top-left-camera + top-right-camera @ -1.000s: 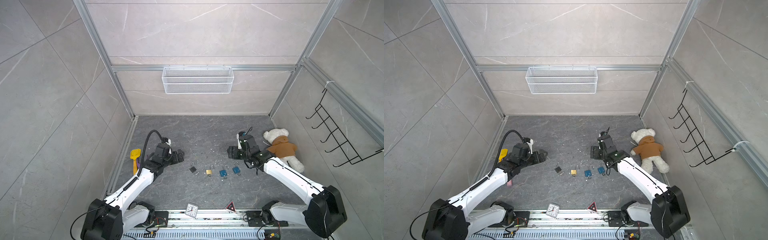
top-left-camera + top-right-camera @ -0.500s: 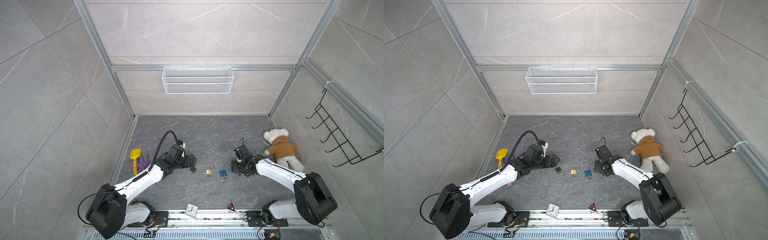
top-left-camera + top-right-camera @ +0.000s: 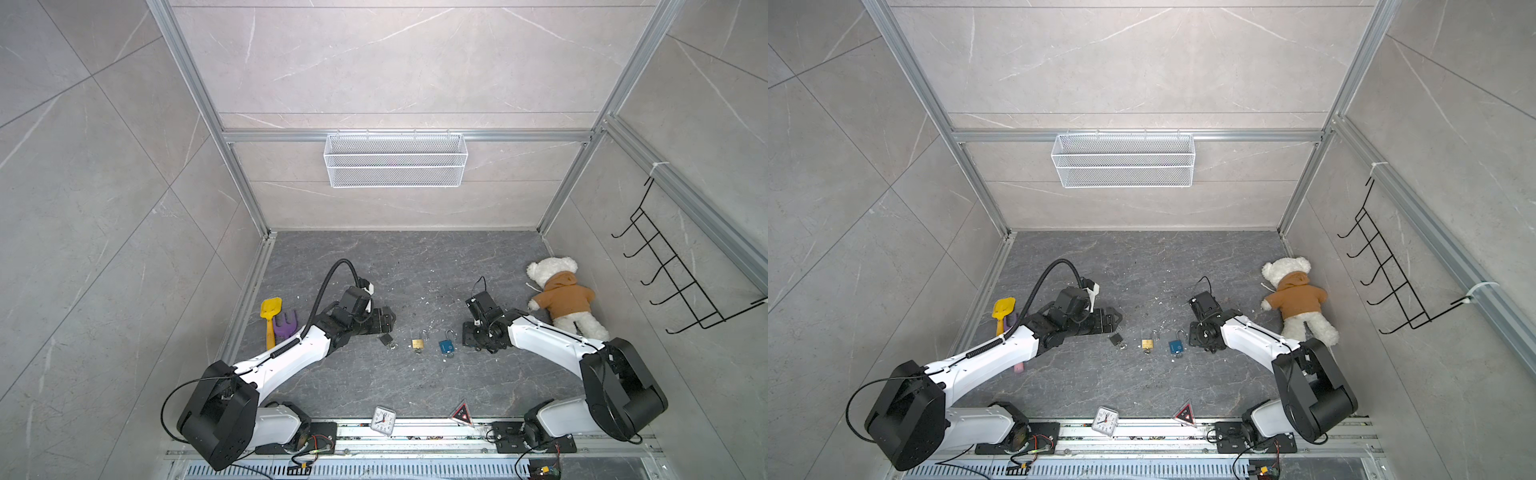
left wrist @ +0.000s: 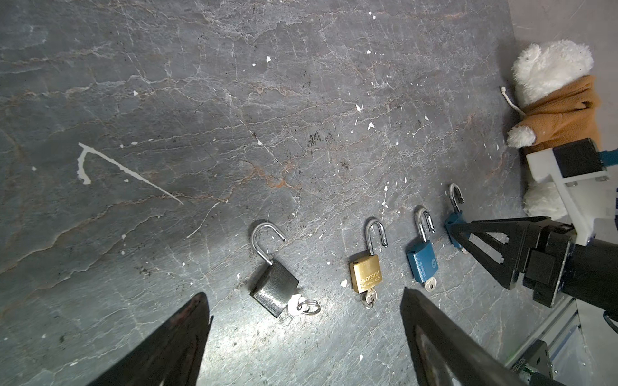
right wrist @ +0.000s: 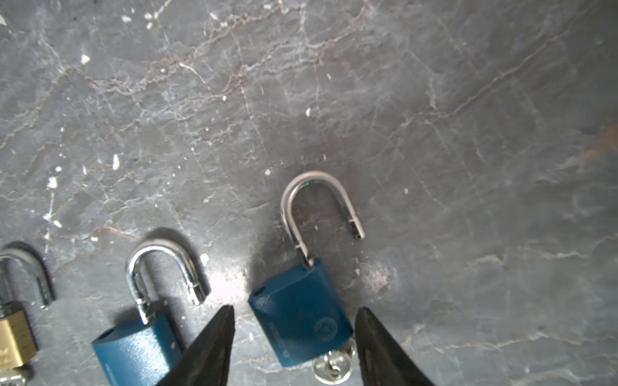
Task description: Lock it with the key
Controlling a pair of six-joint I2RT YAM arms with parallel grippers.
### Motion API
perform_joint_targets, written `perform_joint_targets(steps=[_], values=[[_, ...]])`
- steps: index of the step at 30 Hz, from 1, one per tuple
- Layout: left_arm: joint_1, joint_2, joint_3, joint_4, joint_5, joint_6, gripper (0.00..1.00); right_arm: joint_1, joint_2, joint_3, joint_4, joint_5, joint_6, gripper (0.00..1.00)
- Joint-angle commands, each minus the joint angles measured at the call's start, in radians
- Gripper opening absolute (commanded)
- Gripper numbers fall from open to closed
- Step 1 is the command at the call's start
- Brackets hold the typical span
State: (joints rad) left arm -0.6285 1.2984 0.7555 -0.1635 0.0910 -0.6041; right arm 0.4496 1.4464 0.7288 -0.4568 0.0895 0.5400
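Padlock (image 5: 301, 320) lower centre looks stiff, slick, dense, pinch body sides; right claw (image 5: 296, 310) straddles it, clamp unclear; left claw (image 4: 303, 293) released.

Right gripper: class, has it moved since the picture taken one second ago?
Yes. In a top view the right gripper has come toward the front rail: measured against the teddy bear, from level with its torso to level with its legs.

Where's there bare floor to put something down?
Bare: behind the padlock row up to the back wall, and in front of it down to the clock. Crowded: the row itself, between left pincer and right pincer.
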Motion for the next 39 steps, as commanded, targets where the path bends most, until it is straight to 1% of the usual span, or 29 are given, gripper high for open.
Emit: perform_joint_targets(steps=[1, 12, 19, 25, 39], values=[[-0.004, 0.003, 0.037, 0.023, 0.027, 0.008, 0.91, 0.003, 0.022, 0.0, -0.007, 0.009, 0.029, 0.6], [-0.01, 0.002, 0.024, 0.031, 0.032, 0.008, 0.9, 0.019, 0.056, 0.012, 0.017, -0.021, 0.04, 0.55], [-0.014, 0.014, 0.024, 0.04, 0.041, 0.014, 0.89, 0.047, 0.078, 0.029, 0.008, 0.014, 0.054, 0.55], [-0.022, 0.022, 0.018, 0.045, 0.041, 0.016, 0.89, 0.05, 0.089, 0.039, -0.007, 0.052, 0.047, 0.55], [-0.039, 0.047, 0.018, 0.054, 0.046, 0.019, 0.88, 0.052, 0.135, 0.087, -0.053, 0.067, 0.001, 0.55]])
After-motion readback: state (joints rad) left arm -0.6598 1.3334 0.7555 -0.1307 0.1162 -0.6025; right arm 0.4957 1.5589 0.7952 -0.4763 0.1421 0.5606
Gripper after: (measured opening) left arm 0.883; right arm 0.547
